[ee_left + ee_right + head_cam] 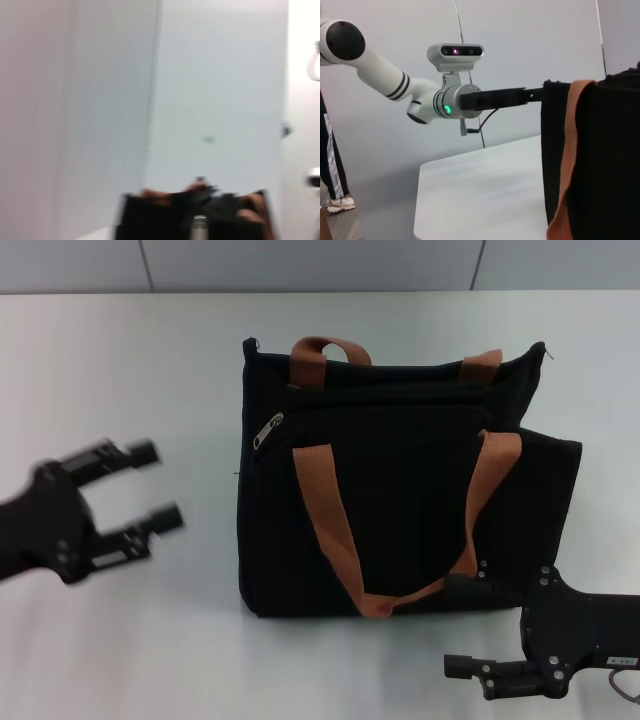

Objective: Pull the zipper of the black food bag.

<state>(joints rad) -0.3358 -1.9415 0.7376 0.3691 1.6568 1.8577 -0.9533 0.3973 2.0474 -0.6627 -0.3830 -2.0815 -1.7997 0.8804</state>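
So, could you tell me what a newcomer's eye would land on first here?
The black food bag in the middle of the white table, with orange-brown handles across it. Its silver zipper sits near the bag's upper left corner. The left claw hangs open left of it; the right claw lies near the front edge.

Bare table [190, 390] lies between the left gripper [160, 485] and the zipper [267, 430], unobstructed.
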